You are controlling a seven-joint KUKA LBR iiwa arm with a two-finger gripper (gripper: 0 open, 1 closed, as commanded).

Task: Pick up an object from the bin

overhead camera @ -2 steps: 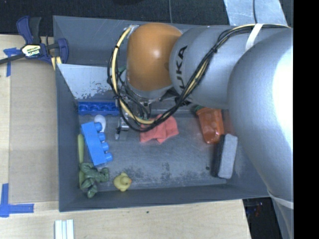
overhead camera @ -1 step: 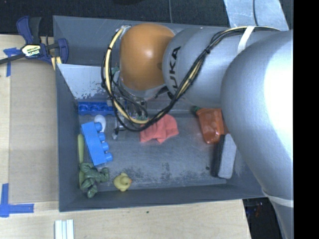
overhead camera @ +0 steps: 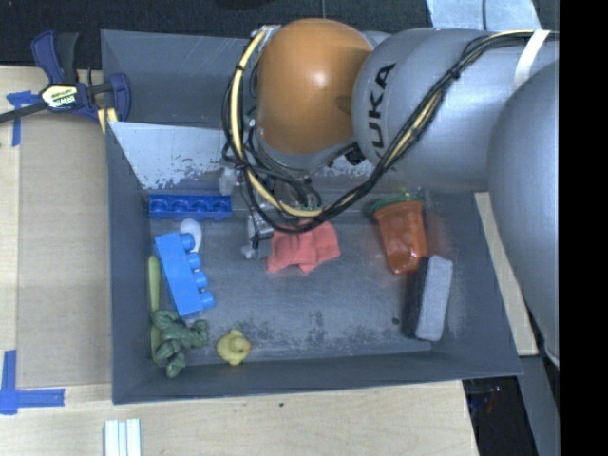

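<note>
My gripper (overhead camera: 253, 240) hangs below the orange dome in the middle of the bin, close above the floor. Its tip is just left of a crumpled red piece (overhead camera: 304, 250), near that piece's left edge; whether they touch I cannot tell. A long flat blue brick (overhead camera: 190, 205) lies to the gripper's upper left. A small white thing (overhead camera: 191, 229) sits just below that brick. A chunky light-blue block (overhead camera: 183, 274) lies lower left of the gripper.
An orange jar with a green lid (overhead camera: 401, 236) and a grey-and-black block (overhead camera: 429, 297) lie at the right. A green stick (overhead camera: 153, 283), a green figure (overhead camera: 176, 340) and a small yellow thing (overhead camera: 233, 347) lie at the lower left. The arm covers the bin's upper right.
</note>
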